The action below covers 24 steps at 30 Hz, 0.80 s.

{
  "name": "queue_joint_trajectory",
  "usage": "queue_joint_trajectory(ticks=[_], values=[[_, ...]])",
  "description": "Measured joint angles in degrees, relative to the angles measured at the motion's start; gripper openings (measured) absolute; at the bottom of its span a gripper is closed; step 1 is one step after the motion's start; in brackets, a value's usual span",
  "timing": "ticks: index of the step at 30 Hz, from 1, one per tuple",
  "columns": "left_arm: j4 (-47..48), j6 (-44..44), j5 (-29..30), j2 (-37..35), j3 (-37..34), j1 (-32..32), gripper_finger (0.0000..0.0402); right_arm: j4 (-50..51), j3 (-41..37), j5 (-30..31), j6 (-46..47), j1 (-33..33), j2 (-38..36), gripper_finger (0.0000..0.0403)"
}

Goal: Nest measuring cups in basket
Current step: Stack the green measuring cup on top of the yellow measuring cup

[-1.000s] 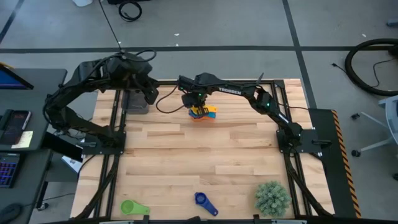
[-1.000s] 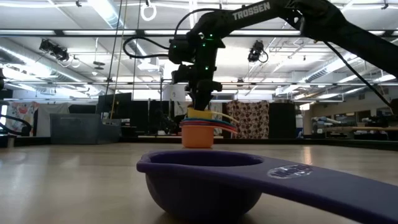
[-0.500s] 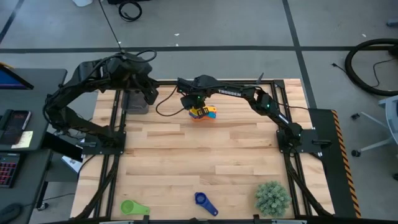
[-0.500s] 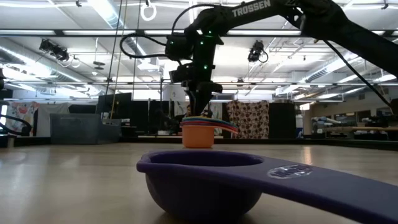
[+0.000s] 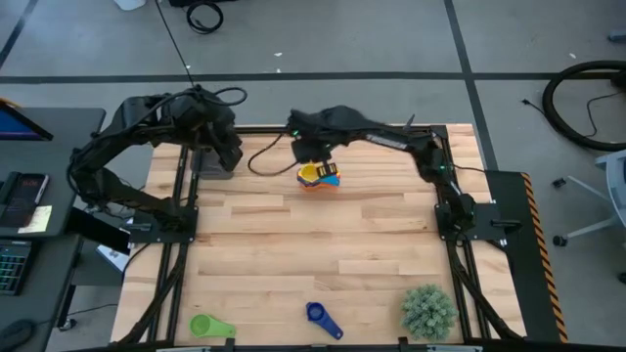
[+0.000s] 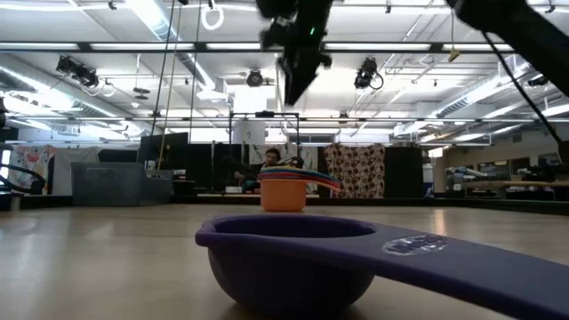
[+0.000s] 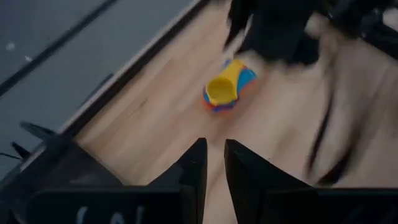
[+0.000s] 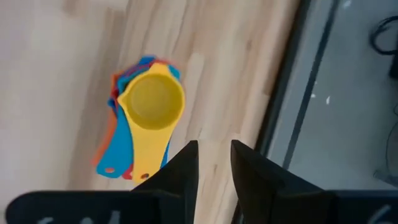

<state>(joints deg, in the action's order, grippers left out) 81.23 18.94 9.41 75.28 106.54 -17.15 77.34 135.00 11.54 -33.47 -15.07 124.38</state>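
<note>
Measuring cups in a nested stack [image 5: 318, 176], yellow on top over blue, red and orange, stand on the bench [image 5: 313, 244] near the middle of its far edge, with two more left at the near edge: a green cup [image 5: 207, 326] toward the left corner and a dark blue cup [image 5: 322, 318] near the middle. Both dark arms reach along the far edge. The right gripper [image 5: 311, 149] hangs above the stack, touching nothing, its fingers [image 8: 180, 171] a narrow gap apart; a second ago it sat low on the stack, and it has since lifted clear, the yellow cup left nested. The left gripper [image 5: 227, 154] waits at the far left corner, fingers [image 7: 194, 168] nearly pressed together, empty. A spiky plant ball [image 5: 427, 311] sits at the near right corner. Behind the pale wood bench lies a wide hall with ceiling strip lights.
</note>
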Motion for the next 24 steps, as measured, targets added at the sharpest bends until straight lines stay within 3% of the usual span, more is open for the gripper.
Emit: queue_joint_trajectory(ticks=[8,16,19,24], values=[[8.86,-0.43,-13.12,0.02,-0.03,0.04,0.0061,0.33,0.00,-1.96,9.54,0.29,-14.69,0.0096],[8.76,-1.52,-29.49,-0.72,-0.17,3.56,0.0061,0.32,0.02,-6.40,17.32,0.55,-25.23,0.0096],[8.78,0.55,-29.95,-0.72,-0.17,7.59,0.0057,0.87,0.02,-6.96,17.38,0.55,-27.89,0.0095],[8.78,11.92,-28.41,-0.71,-0.17,15.14,0.0024,3.43,0.00,-7.14,16.40,0.52,-30.39,0.0095]])
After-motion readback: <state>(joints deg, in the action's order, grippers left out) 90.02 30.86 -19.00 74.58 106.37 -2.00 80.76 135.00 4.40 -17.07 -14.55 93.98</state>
